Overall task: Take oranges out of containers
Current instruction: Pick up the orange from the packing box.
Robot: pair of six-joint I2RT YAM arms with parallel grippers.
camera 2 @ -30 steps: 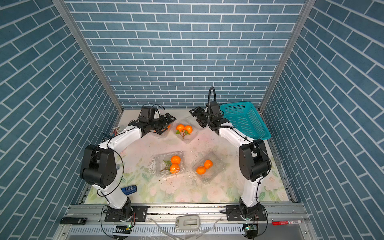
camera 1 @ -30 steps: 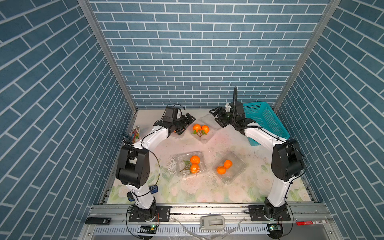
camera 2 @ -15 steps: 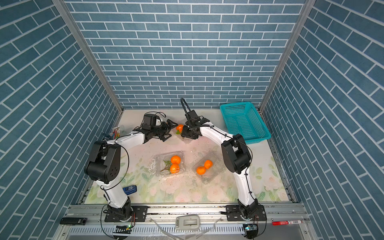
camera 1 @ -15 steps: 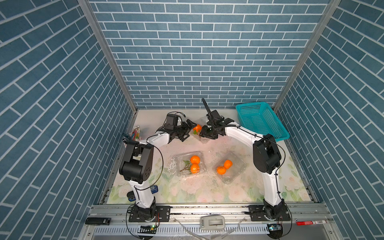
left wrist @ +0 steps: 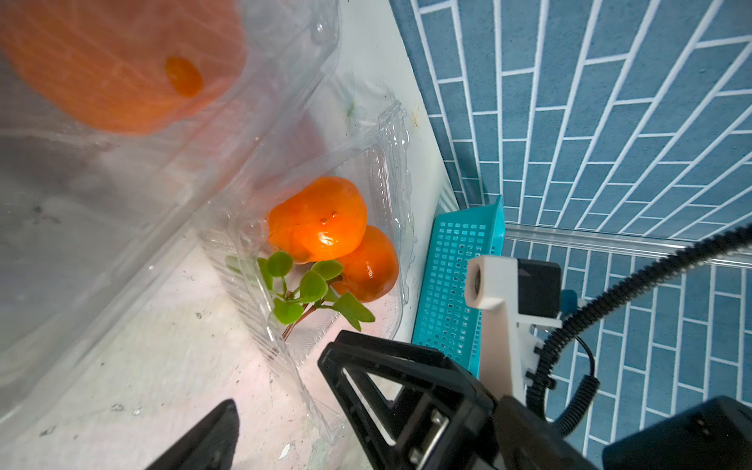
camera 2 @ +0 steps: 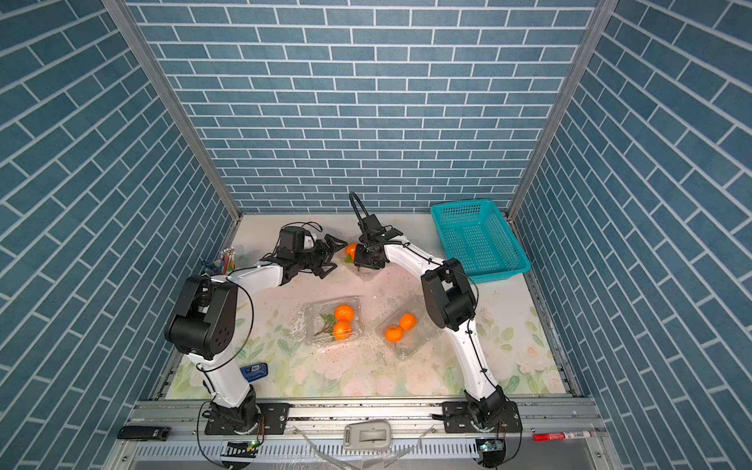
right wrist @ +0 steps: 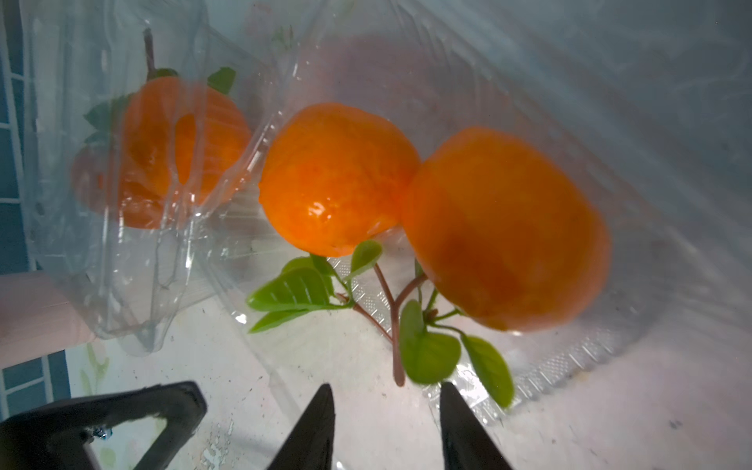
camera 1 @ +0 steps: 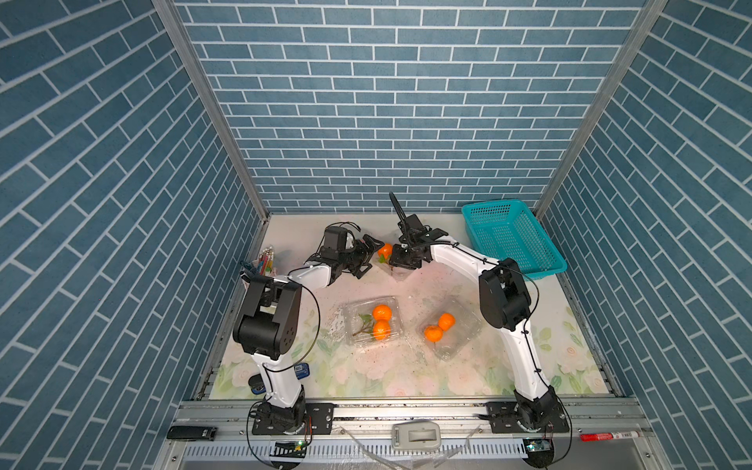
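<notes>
- Right gripper (right wrist: 386,411): partly open, holding nothing; lines up on the tip of the brown stem (right wrist: 394,325) of a joined mandarin pair (right wrist: 337,179).
- Left gripper (left wrist: 285,390): spread wide, empty, near the same rear clamshell (left wrist: 401,162).
- Remaining mandarins: boxed in the centre clamshell (camera 1: 350,325), the angled clamshell (camera 1: 464,325) and a blurred clamshell (left wrist: 285,81) close to the left wrist camera.
- Risk: may pinch a leaf (right wrist: 427,354) or thin plastic instead of the stem, dragging the light box along or snapping the stem.
</notes>
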